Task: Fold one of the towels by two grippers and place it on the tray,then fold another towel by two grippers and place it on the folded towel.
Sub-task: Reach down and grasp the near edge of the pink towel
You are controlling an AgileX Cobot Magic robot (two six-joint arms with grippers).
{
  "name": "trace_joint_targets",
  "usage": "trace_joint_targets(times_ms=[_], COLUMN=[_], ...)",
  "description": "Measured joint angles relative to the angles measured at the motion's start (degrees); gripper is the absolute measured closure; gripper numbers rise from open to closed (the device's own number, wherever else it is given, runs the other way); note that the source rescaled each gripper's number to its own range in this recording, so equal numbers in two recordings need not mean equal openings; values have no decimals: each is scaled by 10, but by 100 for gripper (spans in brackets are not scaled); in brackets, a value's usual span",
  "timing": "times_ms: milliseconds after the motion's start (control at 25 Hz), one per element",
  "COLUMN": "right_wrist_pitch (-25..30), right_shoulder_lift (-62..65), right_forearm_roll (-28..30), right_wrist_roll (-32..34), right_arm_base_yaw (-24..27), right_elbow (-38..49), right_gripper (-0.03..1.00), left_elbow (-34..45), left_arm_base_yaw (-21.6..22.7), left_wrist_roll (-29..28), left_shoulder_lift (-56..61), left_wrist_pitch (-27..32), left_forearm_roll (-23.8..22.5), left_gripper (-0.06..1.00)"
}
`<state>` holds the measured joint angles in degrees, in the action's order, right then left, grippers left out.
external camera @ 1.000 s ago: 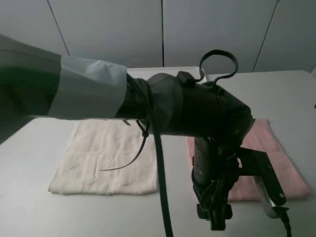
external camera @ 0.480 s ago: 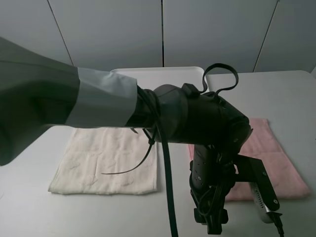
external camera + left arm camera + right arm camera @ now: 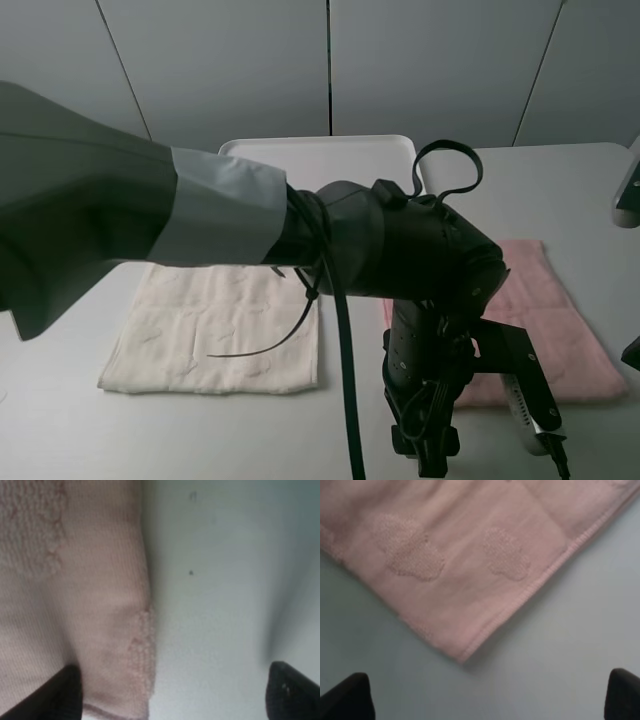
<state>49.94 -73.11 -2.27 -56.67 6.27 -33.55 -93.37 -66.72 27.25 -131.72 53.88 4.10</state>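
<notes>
The pale pink square terry towel [image 3: 565, 320] lies flat and unfolded on the right of the pale grey bench [image 3: 560, 190]. The cream-white square terry towel [image 3: 215, 320] lies flat to its left, a bare strip between them. The flat white rectangular plastic tray [image 3: 320, 150] sits behind both, and the part of it that shows carries nothing. Spread open like this, each towel offers free corners, and the pink one looks to be the first to be folded.

The dark left arm [image 3: 400, 250], partly sleeved in grey, reaches across above the cream towel and bends steeply down at the wrist towards the pink towel's near left corner. Its jaws stand wide apart. One black fingertip [image 3: 50, 695] is over the towel's hem and the other is over bare bench, with the corner between them. Whether either touches, I cannot tell.

The right arm is almost wholly out of the high view. Its jaws are also wide apart and hold nothing. Both black fingertips [image 3: 342, 697] are above bare bench, just short of another corner of the pink towel, probably the near right one.
</notes>
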Motion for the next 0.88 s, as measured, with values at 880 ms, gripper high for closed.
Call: trace_joint_targets(times_ms=[880], right_wrist_pitch=[-91], right_shoulder_lift=[-77], right_forearm_roll=[31], right_wrist_roll=[-312], right_arm_base_yaw=[0], right_elbow=[91], right_gripper=[-3], left_elbow=[0], left_arm_base_yaw=[0], left_wrist_roll=[-1], left_shoulder_lift=[0], left_wrist_pitch=[-11], left_forearm_roll=[0], left_gripper=[-1])
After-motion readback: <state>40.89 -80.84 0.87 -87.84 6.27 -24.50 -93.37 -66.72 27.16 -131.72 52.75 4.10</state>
